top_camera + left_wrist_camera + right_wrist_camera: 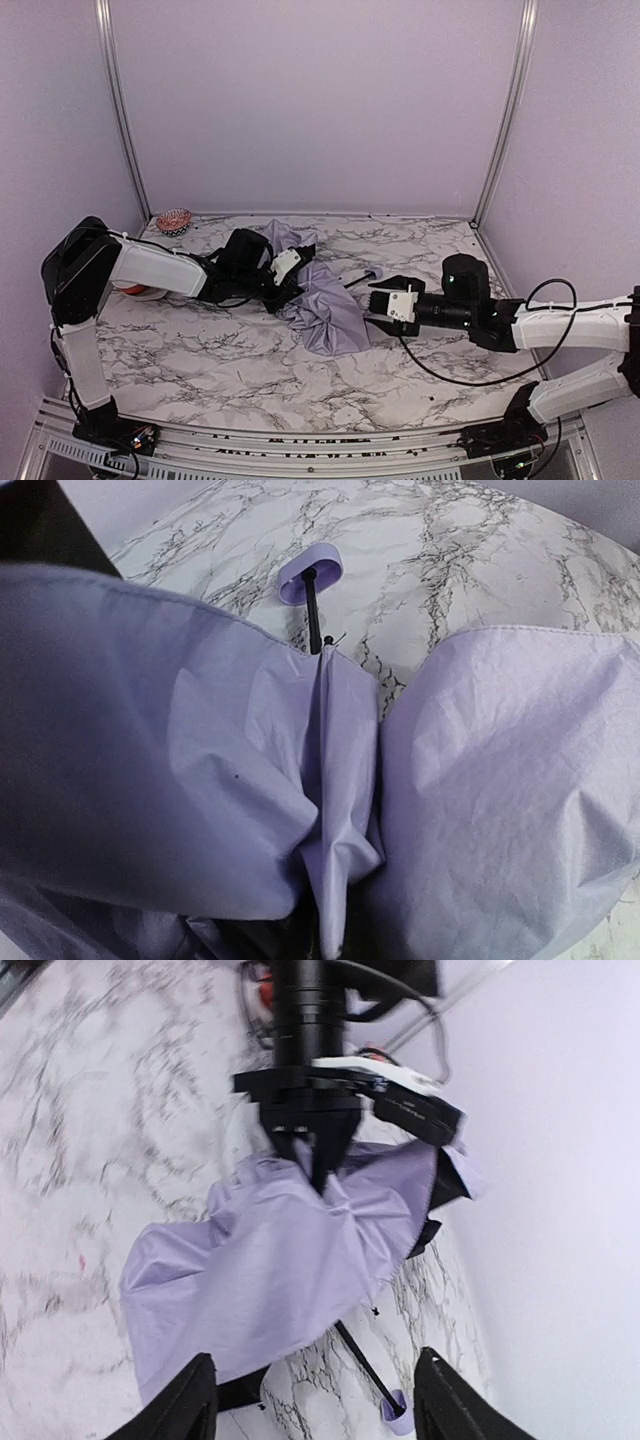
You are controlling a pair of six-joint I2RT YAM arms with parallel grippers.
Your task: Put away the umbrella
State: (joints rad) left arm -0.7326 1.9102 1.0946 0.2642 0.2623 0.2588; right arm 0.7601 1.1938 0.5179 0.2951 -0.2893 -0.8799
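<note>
Nearest me, my right gripper (pixel 380 298) has its fingers (pixel 195 1400) spread wide with nothing between them, pointed at the right edge of the compact umbrella with pale lavender fabric and black lining (pixel 325 305). The umbrella lies collapsed but loose, a crumpled heap mid-way across the white marble-patterned table (pixel 200 370), with the fabric not wound or strapped. On its left side my left gripper (pixel 288 272) is pinched tight on a bunched fold of fabric. Its own wrist view is mostly cloth and shows no fingers, but the right wrist view shows the tips closed into the fold. Just past the heap the thin black metal shaft (pixel 362 1358) sticks out to the small lavender block handle (pixel 375 272), which rests on the marble, untouched. Far back left is a small round red-patterned object (pixel 173 221) by the wall, well apart. The step, as I judge it, is gathering the canopy, with one hand anchoring and the other free. The next move calls for the right fingers to close squarely on loose fabric or the shaft. Thin cloth may slip.
</note>
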